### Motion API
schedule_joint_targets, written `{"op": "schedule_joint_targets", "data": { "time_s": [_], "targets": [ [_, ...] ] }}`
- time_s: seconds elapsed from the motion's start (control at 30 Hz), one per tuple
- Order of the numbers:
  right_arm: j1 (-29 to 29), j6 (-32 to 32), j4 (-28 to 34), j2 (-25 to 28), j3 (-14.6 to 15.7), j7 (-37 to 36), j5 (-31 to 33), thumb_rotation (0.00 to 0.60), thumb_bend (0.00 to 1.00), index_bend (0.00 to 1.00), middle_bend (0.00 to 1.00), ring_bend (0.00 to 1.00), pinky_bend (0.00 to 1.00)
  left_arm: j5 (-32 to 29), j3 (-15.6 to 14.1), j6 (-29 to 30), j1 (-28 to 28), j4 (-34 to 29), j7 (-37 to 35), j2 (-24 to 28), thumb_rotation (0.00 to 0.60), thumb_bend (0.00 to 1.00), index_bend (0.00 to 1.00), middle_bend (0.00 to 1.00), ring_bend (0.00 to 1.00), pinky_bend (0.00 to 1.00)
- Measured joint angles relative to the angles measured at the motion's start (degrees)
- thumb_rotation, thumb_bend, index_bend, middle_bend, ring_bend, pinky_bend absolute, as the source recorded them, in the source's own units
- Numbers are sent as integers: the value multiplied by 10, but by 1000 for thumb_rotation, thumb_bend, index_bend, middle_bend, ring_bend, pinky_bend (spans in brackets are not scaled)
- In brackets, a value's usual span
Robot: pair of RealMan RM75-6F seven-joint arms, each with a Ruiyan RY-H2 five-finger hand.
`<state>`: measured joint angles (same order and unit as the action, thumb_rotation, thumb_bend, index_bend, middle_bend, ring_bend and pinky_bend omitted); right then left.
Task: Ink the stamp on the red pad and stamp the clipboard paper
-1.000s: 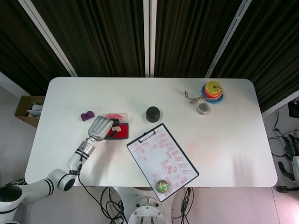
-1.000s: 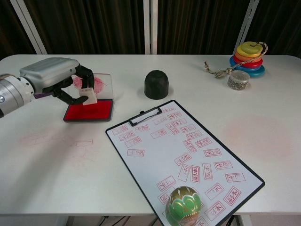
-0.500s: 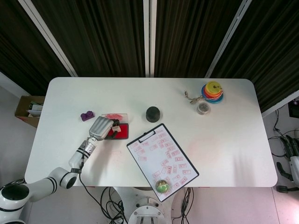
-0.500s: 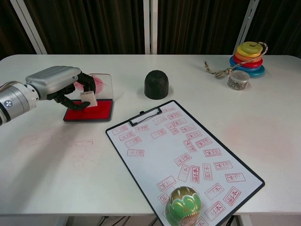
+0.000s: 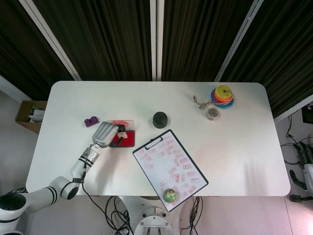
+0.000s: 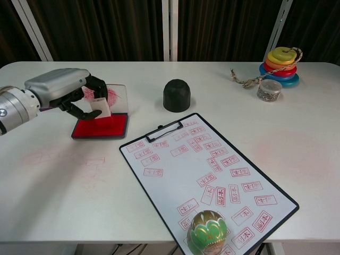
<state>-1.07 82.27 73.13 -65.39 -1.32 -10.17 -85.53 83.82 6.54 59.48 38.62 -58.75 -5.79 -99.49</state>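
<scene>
Dark curtains back a white counter [image 6: 64,180], where the left hand [image 6: 64,90] grips the stamp [image 6: 101,107] face-down just above the red pad [image 6: 101,126], apparently to ink it. At the pad's four o'clock lies the clipboard [image 6: 207,175], its paper within easy reach for stamping; the right hand [image 5: 305,156] hangs off the counter's edge, and I cannot tell its grip.

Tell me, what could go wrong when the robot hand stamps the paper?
The paper is already crowded with red marks, so a new print could land on an old one. The green ball sits on the clipboard's near end and might roll if bumped. The left robot hand holds the stamp only by its fingertips above the red pad, so it could slip or tilt and smear.
</scene>
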Motion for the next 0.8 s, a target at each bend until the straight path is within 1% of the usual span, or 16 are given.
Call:
{"op": "schedule_joint_targets", "data": {
  "time_s": [0.2,0.3,0.4,0.53,0.67,0.8],
  "targets": [
    [-2,-2,-3,-3,1,-3,-1,600,313,0,0,0,0,13,-3,31,-10,-79,16,43,600,453,612,649,993,1000],
    [-2,-3,-4,-5,2,-4,-4,600,312,0,0,0,0,24,-12,49,-19,-121,37,58,600,453,612,649,993,1000],
    [-2,-1,-3,-6,3,-3,-6,600,312,0,0,0,0,38,-30,63,-30,-157,66,62,600,452,612,648,994,1000],
    [-2,0,-2,-5,4,-3,-8,600,313,0,0,0,0,61,-59,74,-41,-188,109,50,600,453,612,649,994,1000],
    [-1,0,-4,-6,5,-5,-8,600,313,0,0,0,0,80,-76,75,-45,-201,144,20,600,452,612,648,993,1000],
    [1,-1,-10,-8,6,-11,-6,600,313,0,0,0,0,101,-89,74,-45,-207,162,-8,600,453,612,649,994,1000]
  ]
}}
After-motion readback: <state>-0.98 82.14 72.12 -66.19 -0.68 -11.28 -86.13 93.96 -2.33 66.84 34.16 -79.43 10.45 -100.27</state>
